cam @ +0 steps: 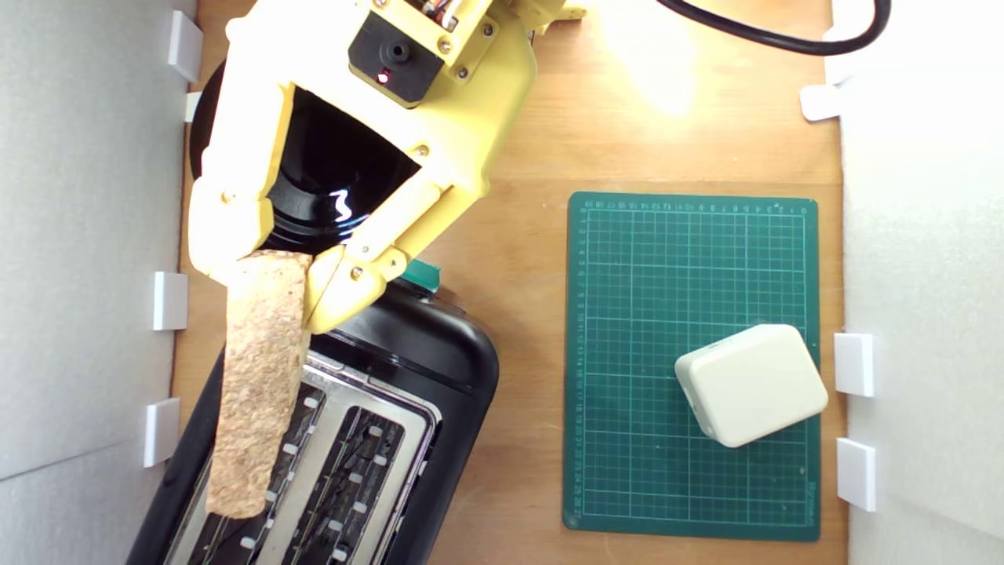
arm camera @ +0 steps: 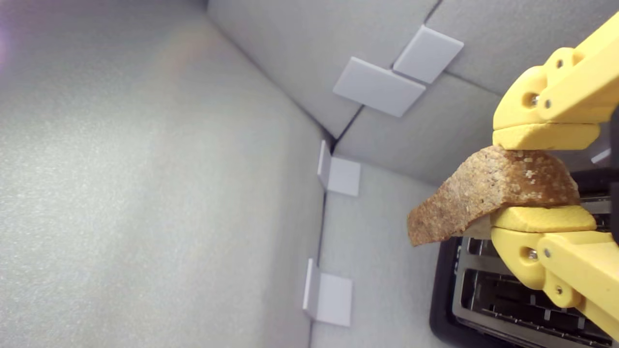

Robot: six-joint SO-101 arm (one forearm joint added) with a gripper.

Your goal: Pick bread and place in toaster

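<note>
Clamping the bread (cam: pixel 261 377) by its upper end, the gripper (cam: pixel 271 271) hangs the slice edge-on above the toaster (cam: pixel 439 353), its slots open beneath.

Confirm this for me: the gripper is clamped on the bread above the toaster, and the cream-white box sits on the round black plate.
One thing is wrong. The gripper is indeed clamped on the bread above the toaster, but the exterior view shows the cream-white box sitting on the green cutting mat, not on the black plate, which lies under the arm.
</note>
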